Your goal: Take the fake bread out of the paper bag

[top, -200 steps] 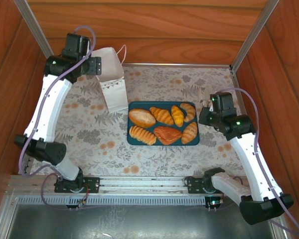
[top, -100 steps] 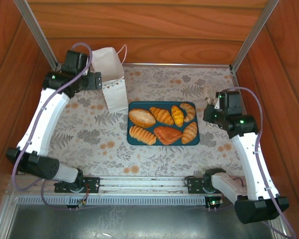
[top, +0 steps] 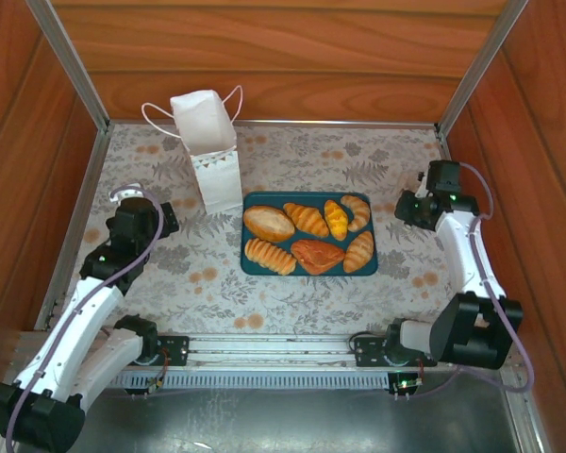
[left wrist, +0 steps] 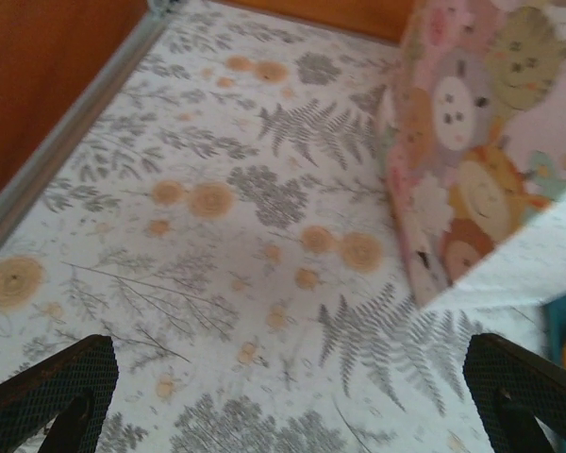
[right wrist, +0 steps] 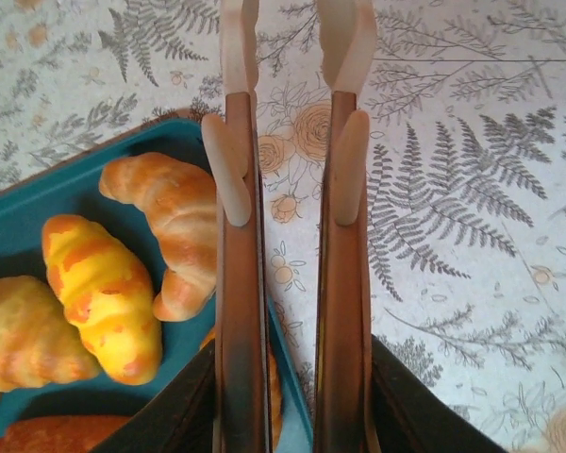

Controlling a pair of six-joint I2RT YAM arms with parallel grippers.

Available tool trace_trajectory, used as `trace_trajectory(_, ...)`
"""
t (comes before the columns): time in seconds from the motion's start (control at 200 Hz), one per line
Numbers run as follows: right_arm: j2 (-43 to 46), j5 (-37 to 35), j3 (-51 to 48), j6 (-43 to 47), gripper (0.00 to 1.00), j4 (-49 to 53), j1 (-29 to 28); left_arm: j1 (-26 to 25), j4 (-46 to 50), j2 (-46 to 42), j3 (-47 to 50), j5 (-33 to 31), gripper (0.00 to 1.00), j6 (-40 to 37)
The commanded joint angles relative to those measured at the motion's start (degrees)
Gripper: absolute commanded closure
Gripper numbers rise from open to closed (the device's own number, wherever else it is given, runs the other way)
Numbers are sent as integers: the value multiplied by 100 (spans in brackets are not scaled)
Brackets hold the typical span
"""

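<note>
The fake bread lies on the teal tray, seven pieces in two rows. None shows in the paper bag, whose open mouth looks white and empty from above, so the unloading looks finished.

The right gripper hangs over the tray's outer edge. Its fingers stand a narrow gap apart with nothing between them. A croissant sits just left of the left finger, and a yellow-striped roll lies further left.

The left gripper is well above the floral table cover. Its fingertips are spread wide and empty. The bag stands upright ahead of them and to their right, apart from both.

The pastries look light, stiff and glossy, with rounded backs that could slip out of a pinch. The safest hold is probably across the narrow middle, with the fingers straddling the ridges.

The bag is thin paper and likely tips or creases under a light push. Its rim or the cord handles are the best places to hold it.
</note>
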State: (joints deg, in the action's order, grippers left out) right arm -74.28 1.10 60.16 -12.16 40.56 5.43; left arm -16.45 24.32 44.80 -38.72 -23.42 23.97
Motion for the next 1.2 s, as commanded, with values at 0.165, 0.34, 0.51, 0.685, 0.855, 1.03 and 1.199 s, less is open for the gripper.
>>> trace_trajectory(0.165,-1240,-185,290,978,63,-396,72,80,-964,376,366,-734,0,-136)
trace_trajectory(0.34,-1852,-349,313,1574,63,-775,73,90,-1043,532,443,-688,0,-188)
trace_trajectory(0.51,-2048,-575,114,1958,57,-1236,76,98,-1186,367,654,-637,0,-329)
trace_trajectory(0.685,-2510,-843,138,2121,53,-1156,72,107,-1382,212,886,-652,0,-422)
trace_trajectory(0.855,-2679,-1024,304,2075,47,-819,63,128,-1471,244,943,-625,0,-551)
trace_trajectory(1.03,-2556,-1143,413,1959,41,-516,63,142,-1511,306,958,-523,0,-577)
trace_trajectory(1.199,-2379,-1371,511,1894,34,-219,81,140,-1491,298,971,-419,0,-611)
